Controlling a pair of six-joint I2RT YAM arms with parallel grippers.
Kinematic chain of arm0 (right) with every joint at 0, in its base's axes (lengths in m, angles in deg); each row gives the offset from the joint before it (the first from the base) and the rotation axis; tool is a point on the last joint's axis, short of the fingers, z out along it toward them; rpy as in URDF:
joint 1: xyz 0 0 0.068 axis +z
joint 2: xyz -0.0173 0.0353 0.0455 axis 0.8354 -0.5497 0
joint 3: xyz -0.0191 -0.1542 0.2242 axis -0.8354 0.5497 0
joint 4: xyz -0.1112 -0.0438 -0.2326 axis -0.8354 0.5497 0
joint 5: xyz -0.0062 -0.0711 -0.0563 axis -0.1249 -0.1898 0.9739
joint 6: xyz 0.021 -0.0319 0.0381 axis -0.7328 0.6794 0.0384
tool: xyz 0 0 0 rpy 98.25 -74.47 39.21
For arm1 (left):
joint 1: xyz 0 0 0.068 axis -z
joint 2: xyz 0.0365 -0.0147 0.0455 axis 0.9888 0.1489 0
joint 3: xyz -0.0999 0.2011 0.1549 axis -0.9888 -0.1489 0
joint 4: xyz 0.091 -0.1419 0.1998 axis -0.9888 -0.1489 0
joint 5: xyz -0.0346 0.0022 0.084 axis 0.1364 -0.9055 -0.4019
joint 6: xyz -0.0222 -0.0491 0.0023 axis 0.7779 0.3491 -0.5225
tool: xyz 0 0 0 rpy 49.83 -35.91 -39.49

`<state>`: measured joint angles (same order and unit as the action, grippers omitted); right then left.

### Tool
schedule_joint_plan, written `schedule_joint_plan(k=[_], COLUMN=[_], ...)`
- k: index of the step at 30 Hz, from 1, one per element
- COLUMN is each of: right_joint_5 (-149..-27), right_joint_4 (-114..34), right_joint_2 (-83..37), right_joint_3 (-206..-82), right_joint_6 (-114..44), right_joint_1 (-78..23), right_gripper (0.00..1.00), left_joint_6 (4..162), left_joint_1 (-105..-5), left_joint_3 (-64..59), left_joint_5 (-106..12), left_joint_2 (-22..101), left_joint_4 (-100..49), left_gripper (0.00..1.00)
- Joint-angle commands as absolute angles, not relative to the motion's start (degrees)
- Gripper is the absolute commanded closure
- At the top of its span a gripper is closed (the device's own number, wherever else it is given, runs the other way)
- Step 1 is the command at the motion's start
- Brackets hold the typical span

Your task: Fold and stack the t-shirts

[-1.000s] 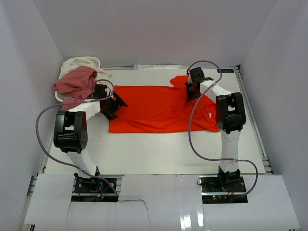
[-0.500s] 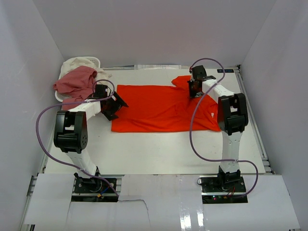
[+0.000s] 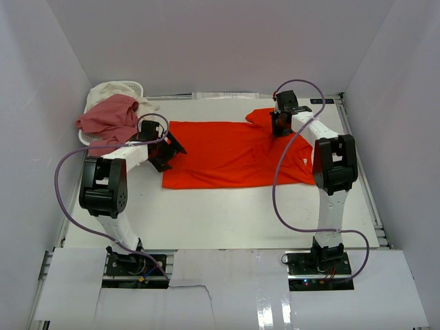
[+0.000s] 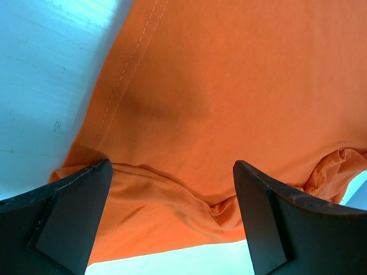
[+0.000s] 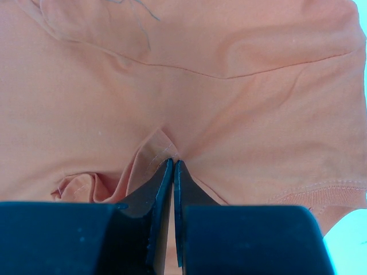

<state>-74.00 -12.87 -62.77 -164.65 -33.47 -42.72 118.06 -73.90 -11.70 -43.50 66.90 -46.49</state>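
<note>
- The left gripper (image 4: 172, 172) is hanging spread wide over the left hem of the orange-red t-shirt (image 3: 227, 157), gripping nothing.
- The shirt is lying flat mid-table (image 3: 227, 216), its left edge creeping rightward since a second ago.
- The right gripper (image 5: 173, 166) is pinching a fold at the shirt's far right corner, jaws closed.

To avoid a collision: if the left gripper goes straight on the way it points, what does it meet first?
Probably the orange-red t-shirt: its bunched hem lies right ahead of the open left gripper, though depth is unclear.
</note>
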Motion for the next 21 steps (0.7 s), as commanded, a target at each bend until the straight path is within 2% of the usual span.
schedule_joint_plan(k=[1,17,21], right_joint_5=[-72.6,-71.0,-73.1], right_joint_4=[-12.3,-10.1,-9.0], right_joint_2=[-60.6,-61.7,-64.1], right_joint_3=[-167.0,-172.4,-174.0], right_joint_6=[-33.0,-32.7,-32.3], right_joint_1=[-42.9,-44.8,-44.8], right_gripper=[0.92,0.91,0.82], left_joint_6=[118.1,118.8,118.3], left_joint_1=[-73.3,-73.3,-73.3], left_joint_3=[-10.5,-10.7,-10.6], left_joint_5=[-45.6,-47.0,-47.1], left_joint_2=[69.3,71.9,72.1], left_joint_4=[-47.5,-48.1,-48.3], left_gripper=[0.02,0.02,0.02])
